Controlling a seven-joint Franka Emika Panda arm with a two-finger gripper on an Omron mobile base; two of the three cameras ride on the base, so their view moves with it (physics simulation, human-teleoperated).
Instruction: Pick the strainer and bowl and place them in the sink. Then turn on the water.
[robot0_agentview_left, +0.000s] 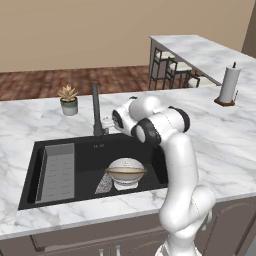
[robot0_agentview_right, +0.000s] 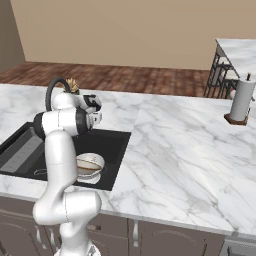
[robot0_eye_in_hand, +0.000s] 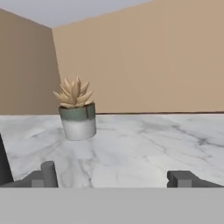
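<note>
Going for the faucet, jaws wide and holding nothing

You are hovering the gripper (robot0_eye_in_hand: 112, 180) level over the counter behind the sink (robot0_agentview_left: 31, 165), fingers spread wide with only bare marble between them. The bowl (robot0_agentview_left: 126, 171) and the strainer (robot0_agentview_left: 104, 185) are already lying in the basin, below and behind the jaws, so judging by that, water is what's left. The faucet (robot0_agentview_left: 96, 111) is standing just off the left fingertip; the potted plant (robot0_eye_in_hand: 77, 109) is sitting ahead-left, well apart. Be swinging left toward the faucet handle, approaching slowly, pushing squarely, and avoiding the plant.
</note>
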